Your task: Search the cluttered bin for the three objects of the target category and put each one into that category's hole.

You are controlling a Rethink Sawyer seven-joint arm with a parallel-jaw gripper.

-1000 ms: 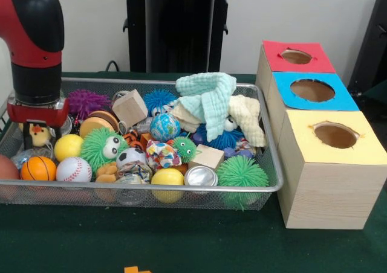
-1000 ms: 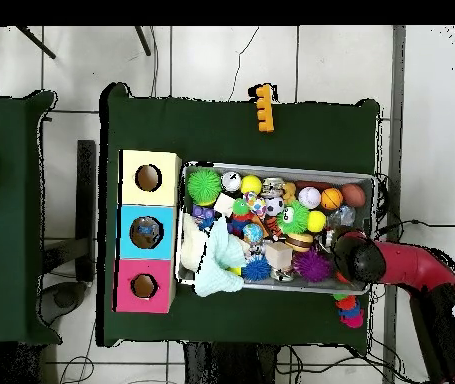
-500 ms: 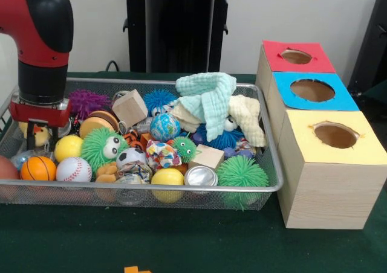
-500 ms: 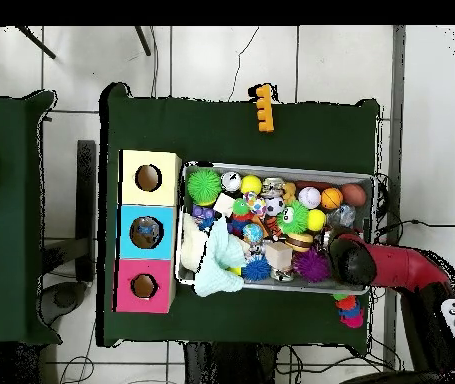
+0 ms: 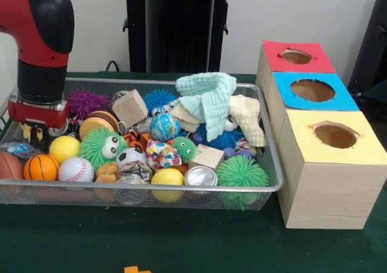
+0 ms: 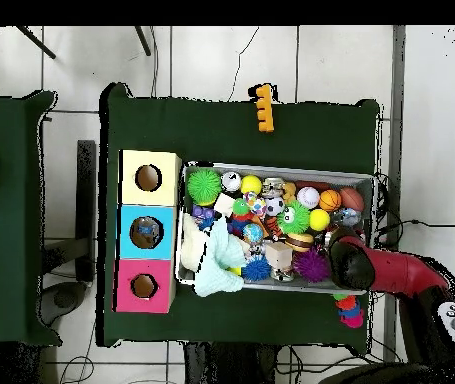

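- Compared with one second earlier, the gripper has barely moved at the bin's left end, and the small yellow duck toy seen under it then is now largely hidden behind it
- Basketballs have shifted: the brown ball at the far left edge shows more, and the orange basketball lies just beside it
- Gripper state: cannot tell; the fingertips are down among the toys and the red and black arm blocks them in the overhead view
- Wire bin rests on the green table, packed with toys
- Front row, left to right: baseball, yellow ball behind it, green fuzzy toy with eyes, soccer ball, second yellow ball, metal can, green spiky ball
- Mint cloth is draped over the pile at the back right, with a cream cloth touching it
- Wooden cube is tilted near the back
- Three boxes stand right of the bin: red-topped box farthest, blue-topped box between, yellow-topped box nearest, each with one round hole
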